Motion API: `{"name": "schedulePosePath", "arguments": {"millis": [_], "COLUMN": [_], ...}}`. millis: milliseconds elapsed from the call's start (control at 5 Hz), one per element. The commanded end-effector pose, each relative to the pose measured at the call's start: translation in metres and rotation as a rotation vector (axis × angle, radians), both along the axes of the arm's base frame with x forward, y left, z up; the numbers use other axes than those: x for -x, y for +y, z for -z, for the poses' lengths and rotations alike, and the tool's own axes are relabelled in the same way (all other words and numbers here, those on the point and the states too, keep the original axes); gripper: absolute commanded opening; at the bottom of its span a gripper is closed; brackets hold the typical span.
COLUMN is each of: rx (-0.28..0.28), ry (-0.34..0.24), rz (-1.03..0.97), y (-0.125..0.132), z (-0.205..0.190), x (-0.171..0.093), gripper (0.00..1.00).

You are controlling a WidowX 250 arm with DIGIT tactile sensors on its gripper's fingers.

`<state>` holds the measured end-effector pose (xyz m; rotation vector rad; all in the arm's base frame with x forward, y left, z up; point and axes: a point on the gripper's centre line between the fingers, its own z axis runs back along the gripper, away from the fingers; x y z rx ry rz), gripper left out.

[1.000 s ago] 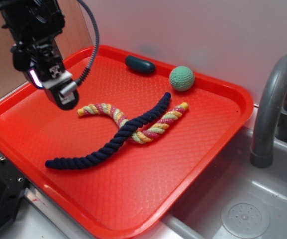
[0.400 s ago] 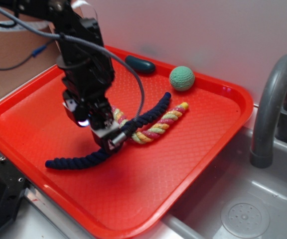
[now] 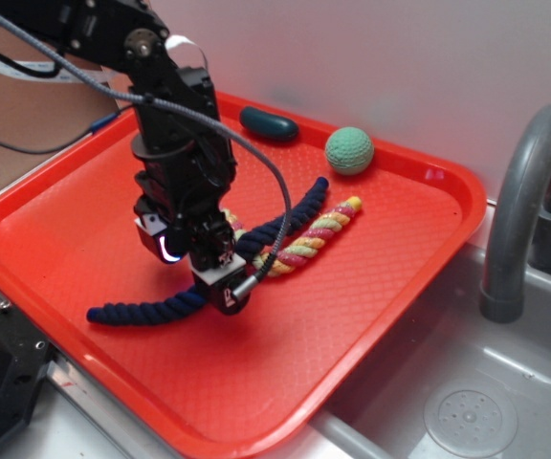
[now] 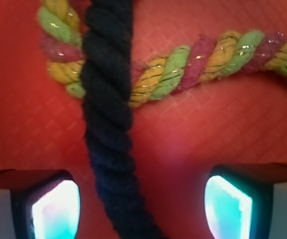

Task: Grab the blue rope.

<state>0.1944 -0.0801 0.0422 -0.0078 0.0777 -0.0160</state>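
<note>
The red tray (image 3: 390, 287) holds two crossed ropes; the navy twisted blue rope (image 4: 108, 119) runs between the open, empty hand (image 4: 142, 201).

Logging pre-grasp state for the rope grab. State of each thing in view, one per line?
gripper: open, low over the tray, fingers either side of the blue rope
blue rope: lying flat, not gripped yet, crossing over the pastel rope
pastel rope: lying flat, under the blue rope at the crossing
green ball: resting at the tray's back, apart from both ropes
dark teal oblong: lying near the back rim
red tray: flat beside the sink
</note>
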Motion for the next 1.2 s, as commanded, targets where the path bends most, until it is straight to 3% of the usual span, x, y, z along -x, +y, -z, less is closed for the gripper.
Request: {"name": "schedulePosePath", "arguments": {"millis": [0, 200, 400, 600, 800, 1000], "rx": [-0.045, -0.037, -0.030, -0.083, 0.004, 0.019], "ry": [0.008, 0.002, -0.006, 0.041, 0.043, -0.013], "rz": [0.045, 0.053, 0.054, -0.017, -0.192, -0.323], "y": [-0.010, -0.013, -0.014, -0.002, 0.024, 0.048], "z": [0.019, 0.019, 0.014, -0.018, -0.067, -0.118], "x": [-0.001, -0.001, -0.002, -0.004, -0.006, -0.004], "gripper": [0.37, 0.00, 0.00, 0.00, 0.00, 0.00]}}
